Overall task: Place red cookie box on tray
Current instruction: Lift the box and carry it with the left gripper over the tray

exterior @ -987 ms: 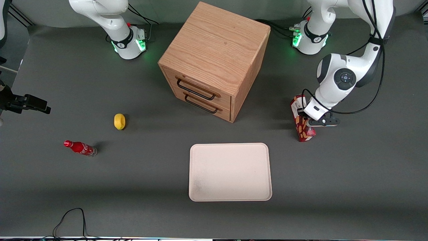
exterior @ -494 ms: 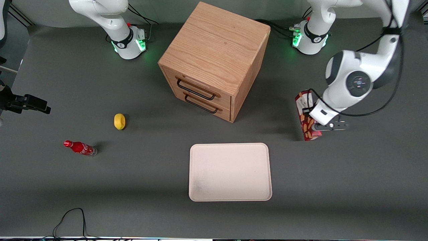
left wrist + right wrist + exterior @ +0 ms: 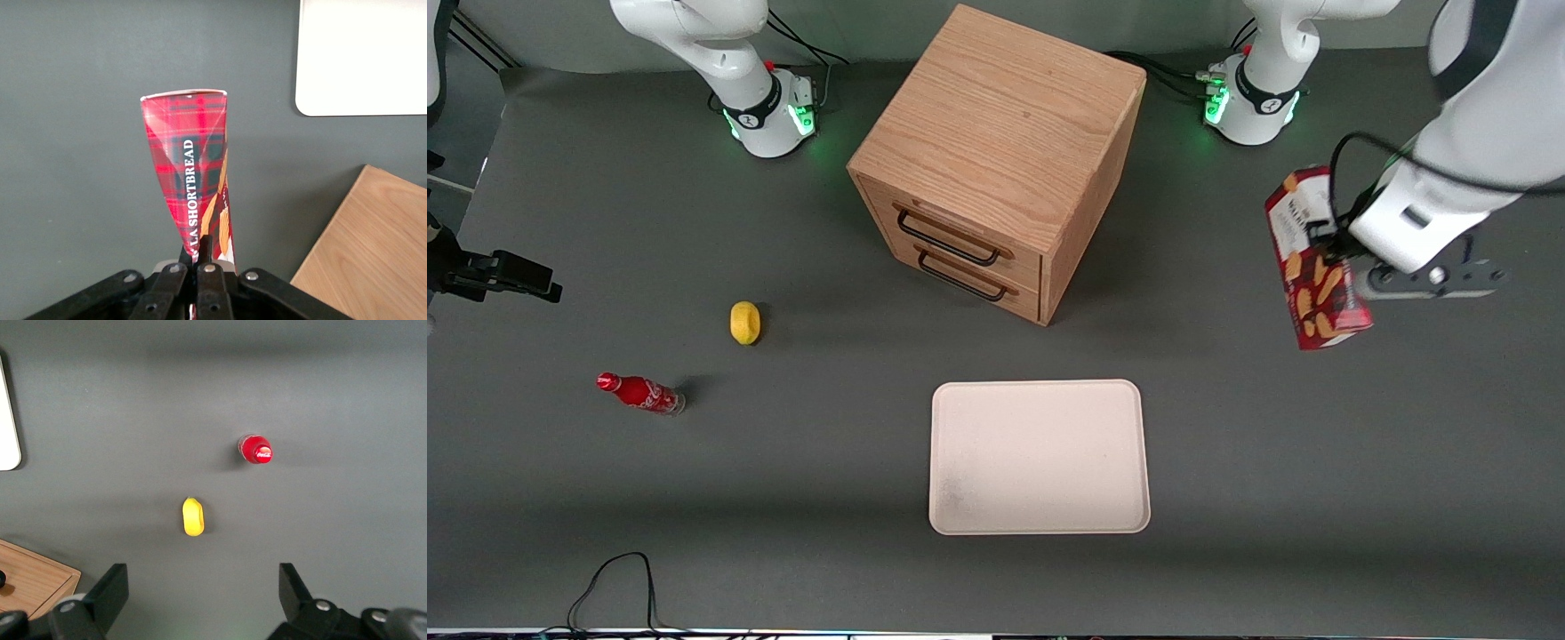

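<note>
Red cookie box [image 3: 1314, 267]: clamped between the gripper's [image 3: 1343, 267] closed fingers, lifted off the table; tray [image 3: 1039, 458] bare, well apart, placing outstanding.

the working arm's white links enter at the upper right of the front view and bend down to the black two-finger hand [image 3: 1329, 253] at right of centre. it hangs raised above the surface, fingers [image 3: 203, 267] clamped on the dark-red plaid cookie box [image 3: 1314, 267].

The end effector [image 3: 1327, 256] has lifted the red cookie box [image 3: 1312, 276] off the table.
</note>
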